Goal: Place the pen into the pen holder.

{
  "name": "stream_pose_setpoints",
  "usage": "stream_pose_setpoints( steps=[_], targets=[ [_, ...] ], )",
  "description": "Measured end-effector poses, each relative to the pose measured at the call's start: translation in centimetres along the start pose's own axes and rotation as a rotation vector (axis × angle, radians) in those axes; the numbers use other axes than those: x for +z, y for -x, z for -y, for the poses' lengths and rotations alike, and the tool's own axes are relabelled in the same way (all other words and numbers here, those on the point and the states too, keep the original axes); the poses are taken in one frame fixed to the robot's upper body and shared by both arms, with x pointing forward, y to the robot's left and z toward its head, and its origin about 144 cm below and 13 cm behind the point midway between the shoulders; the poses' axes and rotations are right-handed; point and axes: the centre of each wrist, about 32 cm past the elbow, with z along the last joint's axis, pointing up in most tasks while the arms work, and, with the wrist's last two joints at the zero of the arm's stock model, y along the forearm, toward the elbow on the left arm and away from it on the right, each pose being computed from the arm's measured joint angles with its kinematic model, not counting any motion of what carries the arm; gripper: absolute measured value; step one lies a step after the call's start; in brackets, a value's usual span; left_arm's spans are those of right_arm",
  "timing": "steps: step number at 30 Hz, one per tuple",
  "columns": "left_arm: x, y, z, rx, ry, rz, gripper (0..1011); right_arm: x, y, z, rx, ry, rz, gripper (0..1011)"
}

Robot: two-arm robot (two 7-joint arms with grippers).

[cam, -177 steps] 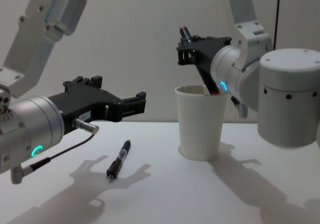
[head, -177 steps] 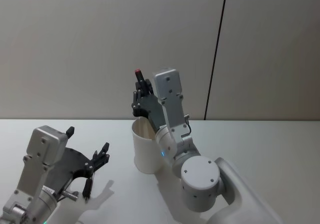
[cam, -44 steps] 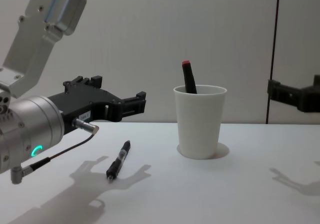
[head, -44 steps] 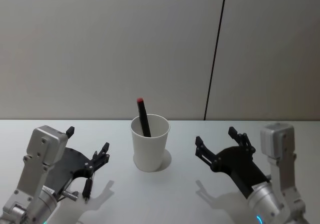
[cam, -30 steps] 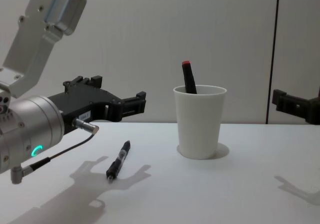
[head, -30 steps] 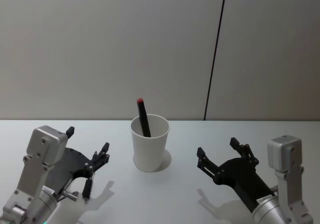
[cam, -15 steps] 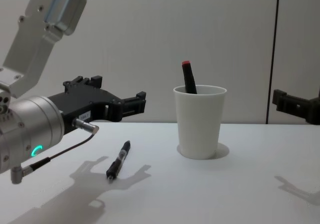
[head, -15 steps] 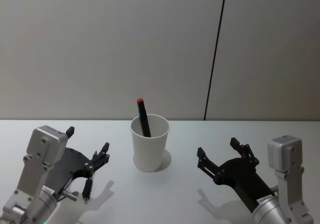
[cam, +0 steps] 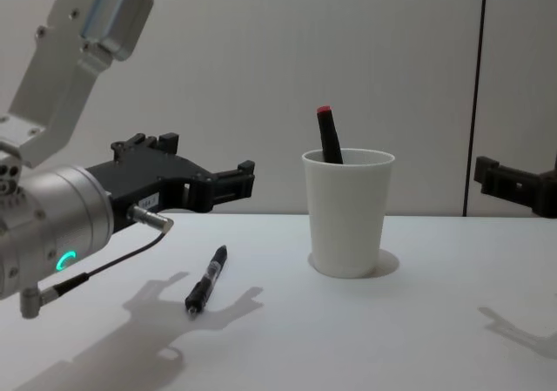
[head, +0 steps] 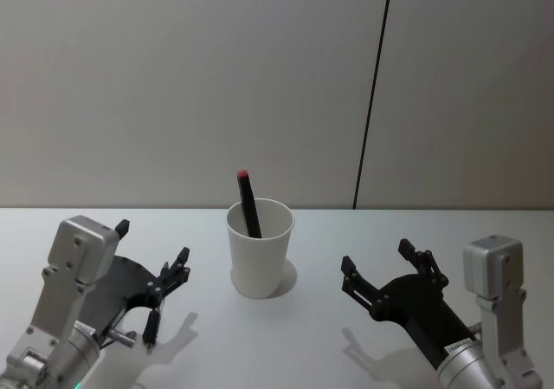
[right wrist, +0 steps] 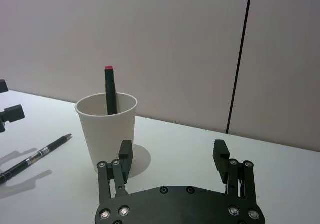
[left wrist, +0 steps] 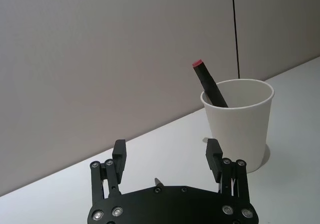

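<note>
The white pen holder (head: 260,261) stands upright on the table (head: 286,359) with a red-tipped pen (head: 249,205) inside it, leaning toward 11 o'clock with its tip clear above the rim. A second, black pen (cam: 205,279) lies flat on the table at about 8 o'clock from the cup. The left gripper (left wrist: 166,146) hovers over that black pen and the right gripper (right wrist: 172,146) hangs at about 4 o'clock from the cup, each with its fingers spread wide, gripping and touching nothing.
</note>
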Motion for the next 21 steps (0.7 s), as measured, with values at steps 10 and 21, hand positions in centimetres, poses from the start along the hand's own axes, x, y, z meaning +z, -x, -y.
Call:
stream_pose_setpoints(
  steps=[10,21],
  targets=[
    [1.8,0.1,1.3,-0.014,-0.078,0.003,1003,0.0,0.0,0.0,0.0,0.0,0.0,1001],
    [3.4,-0.4,3.4,-0.051,-0.179,-0.004,1003,0.0,0.0,0.0,0.0,0.0,0.0,1001]
  ],
)
